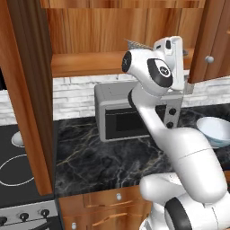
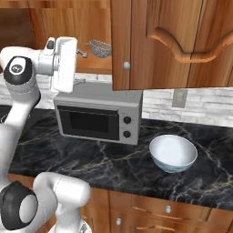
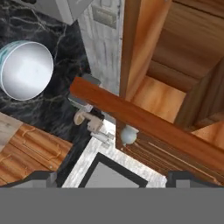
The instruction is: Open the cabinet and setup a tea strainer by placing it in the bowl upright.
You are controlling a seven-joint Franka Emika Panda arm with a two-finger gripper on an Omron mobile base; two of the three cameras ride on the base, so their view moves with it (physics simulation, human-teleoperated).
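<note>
Cabinet (image 2: pixel 150 41) stands open; tea strainer (image 2: pixel 100 47) on its shelf, bowl (image 2: pixel 173 153) on counter (image 2: pixel 113 159); gripper (image 3: pixel 111 177) jaws spread, empty.

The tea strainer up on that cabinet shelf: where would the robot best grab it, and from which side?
Probably by the rim of the tea strainer, reached from the cabinet's open front. The mesh cup sits mouth up on the shelf, beside the gripper. Any handle is too small to tell.

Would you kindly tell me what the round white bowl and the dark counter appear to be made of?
The round white bowl looks like glazed ceramic: smooth, pale-blue sheen. The dark counter looks like polished black marble, judging by its pale veins; being rendered, neither is certain.
</note>
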